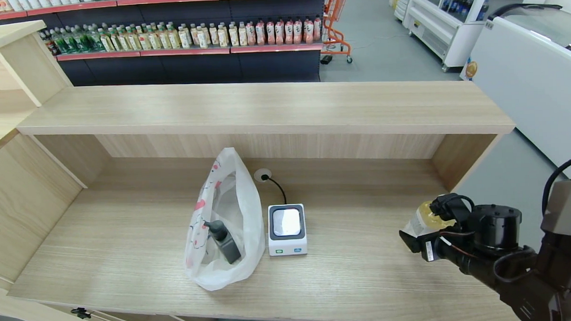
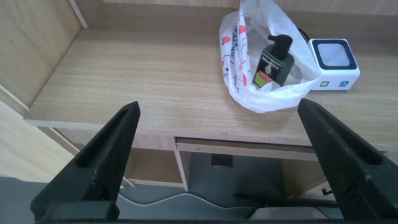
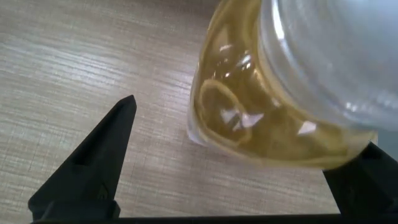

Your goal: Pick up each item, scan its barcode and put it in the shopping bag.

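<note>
**Jar within reach, and the grip looks to be next.**
Lower right, the right jaws are open around a jar (image 1: 421, 221) at the counter's (image 1: 127, 242) right end, while the left jaws stand wide apart, empty. The next move likely calls for closing the right jaws on the jar, before the scanner (image 1: 287, 228) at centre. The bag (image 1: 229, 191) just left of it already holds a bottle (image 1: 224, 241).
</note>
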